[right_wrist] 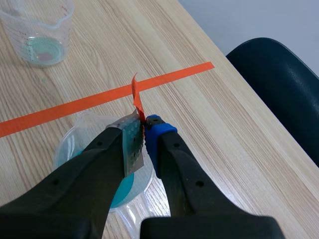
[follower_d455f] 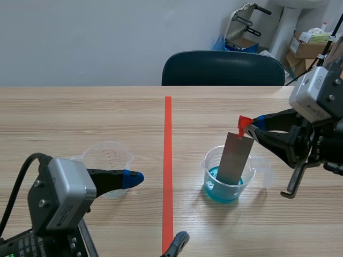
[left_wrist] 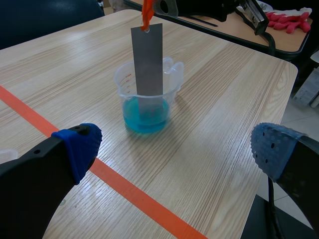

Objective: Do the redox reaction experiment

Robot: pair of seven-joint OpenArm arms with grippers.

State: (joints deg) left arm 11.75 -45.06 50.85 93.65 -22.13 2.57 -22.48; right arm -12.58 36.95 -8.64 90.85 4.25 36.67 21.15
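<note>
Metal strip: grey, flat, long axis near upright. Lower end sits in the blue liquid; the upper end leans slightly toward the right arm and is held above the rim. An orange-red tag hangs at its top end.

Holder: clear measuring beaker, upright on the table, on the right arm's side of the tape line, spout facing toward the line.

Second clear beaker stands across the line, well apart from the first; it holds a little blue-green liquid. Dark chair at the table's far edge. Nothing lies between the two beakers but the tape line.

Right gripper: fingers closed tight on the strip's top edge at the tag, above the beaker.

Left gripper: fingers spread wide, holding nothing. One fingertip is just beside the second beaker; contact cannot be told.
</note>
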